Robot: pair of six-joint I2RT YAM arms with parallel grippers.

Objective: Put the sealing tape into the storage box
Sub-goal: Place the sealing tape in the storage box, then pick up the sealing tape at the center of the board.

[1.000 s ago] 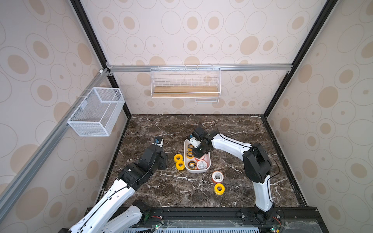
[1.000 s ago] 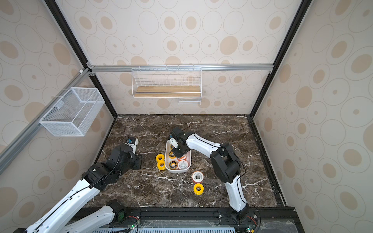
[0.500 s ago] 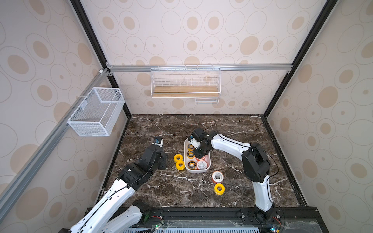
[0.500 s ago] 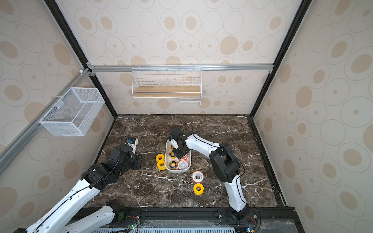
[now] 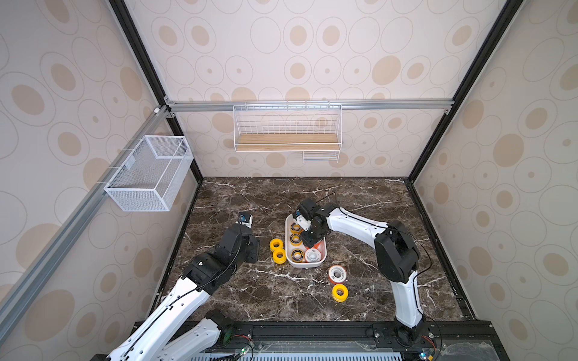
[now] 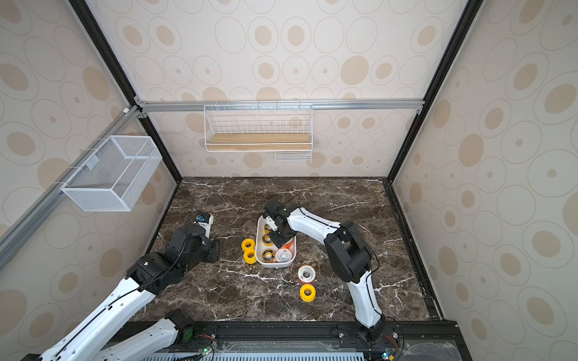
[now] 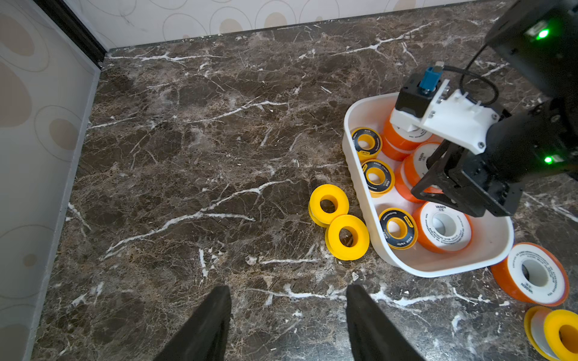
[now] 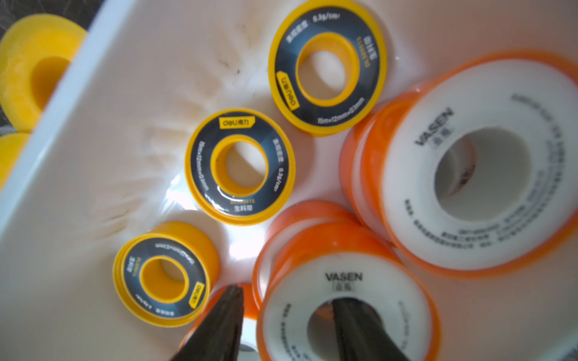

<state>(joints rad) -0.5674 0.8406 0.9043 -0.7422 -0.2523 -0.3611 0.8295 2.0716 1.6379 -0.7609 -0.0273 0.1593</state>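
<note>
Most of the sealing tape is in the storage box (image 5: pixel 308 265), which sits mid-worktop (image 5: pixel 281 193). The left row of the box is three black-ringed spools (image 8: pixel 239 167) lying flat. The right row is the white-faced orange-rimmed spools (image 7: pixel 444 226), and some of those are stacked or leaning on each other.

Four are out on the worktop. Two plain yellow spools (image 5: pixel 275 244) touch each other just left of the box. A lone white-faced spool (image 5: pixel 337 274) and a lone yellow spool (image 5: pixel 340 292) sit off the box's near right corner, with the yellow one on the nearer side.

The right gripper (image 8: pixel 287 295) is down inside the box over the right row. Its jaws are partly apart and straddle the ring of the top spool (image 8: pixel 359 272), one finger in the centre hole and the other outside the rim. There are gaps on both sides, so it isn't squeezing the spool.

The left gripper (image 7: pixel 288 289) hangs over bare worktop to the near left of the plain yellow spools. Its jaws are well apart, with nothing in them.
</note>
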